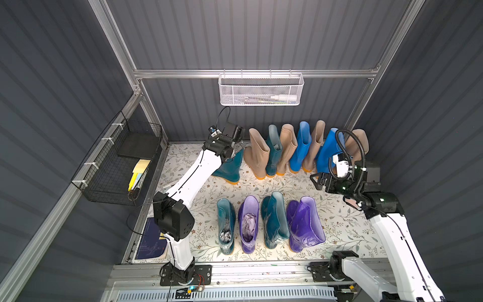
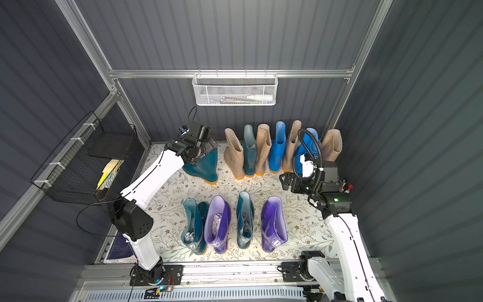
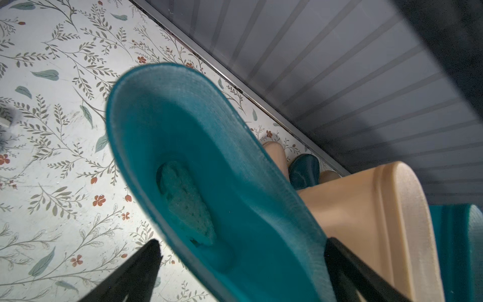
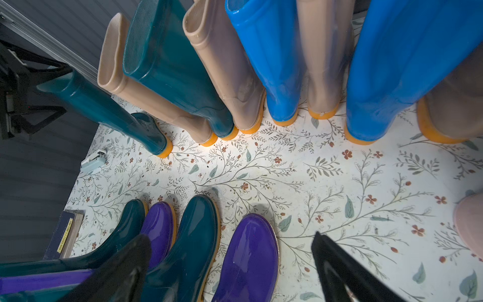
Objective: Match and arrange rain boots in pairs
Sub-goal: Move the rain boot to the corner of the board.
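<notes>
Down-left of the white mesh basket [image 1: 260, 90]: left gripper [image 1: 236, 148] spread wide, straddling the cuff of the end teal boot [image 1: 230, 171], which stands on the floral mat [image 1: 339, 224]. Left wrist view: one finger [image 3: 142, 269] is outside the cuff over the mat, the other [image 3: 347, 269] is down between the cuff and the neighbouring beige boot [image 3: 371, 224]. Nothing pinched, boot not lifted. Straight under the basket and on to its right, the back row [image 1: 300, 149] runs beige, teal, beige, blue, beige, blue, beige, colours all mixed. Nearer the robot than the basket, the front row [image 1: 274, 222] goes teal, purple, teal, purple, so no pair sits together there either. Down-right of the basket: right gripper [image 1: 317, 181] also wide apart, empty, hanging over bare mat just in front of the blue boot [image 1: 325, 154] at that end. Step in hand, by my read: grasping the end teal boot, sorting barely begun. Next move needs the fingers to close on the cuff wall. Then a straight lift so the close-by beige boot doesn't topple, then a set-down beside another teal one.
</notes>
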Tool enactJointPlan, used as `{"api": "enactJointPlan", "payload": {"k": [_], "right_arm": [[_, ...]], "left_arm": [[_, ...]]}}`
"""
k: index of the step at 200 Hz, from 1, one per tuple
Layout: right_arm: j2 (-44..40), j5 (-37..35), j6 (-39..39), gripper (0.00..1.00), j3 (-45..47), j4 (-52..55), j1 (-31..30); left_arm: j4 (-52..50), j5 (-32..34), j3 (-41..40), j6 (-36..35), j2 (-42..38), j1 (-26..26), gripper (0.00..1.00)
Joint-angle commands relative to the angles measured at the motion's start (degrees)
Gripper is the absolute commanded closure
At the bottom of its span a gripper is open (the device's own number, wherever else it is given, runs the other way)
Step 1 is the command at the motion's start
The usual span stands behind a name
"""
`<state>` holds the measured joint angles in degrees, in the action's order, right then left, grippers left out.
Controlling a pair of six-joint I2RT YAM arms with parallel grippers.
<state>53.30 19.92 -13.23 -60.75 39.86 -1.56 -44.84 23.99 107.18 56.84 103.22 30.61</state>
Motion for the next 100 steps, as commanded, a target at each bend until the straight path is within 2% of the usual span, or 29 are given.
{"api": "enactJointPlan", "payload": {"k": [1,41,100], "right_arm": [[0.1,0.5,0.1,0.01,0.3,-1.1,-0.3],[-0.1,0.7,0.1,0.01,0.2,-0.9,-0.3],[-0.8,-0.3,0.4,0.01,0.8,-0.7,-0.2]], "left_arm": [[1.6,0.6,-2.0,1.3,-4.9,-0.1,0.00],[1.1,0.3,-1.6,1.4,-4.2,0.0,0.00],[-0.5,-0.7,1.8,0.8,1.2,-0.1,0.00]]}}
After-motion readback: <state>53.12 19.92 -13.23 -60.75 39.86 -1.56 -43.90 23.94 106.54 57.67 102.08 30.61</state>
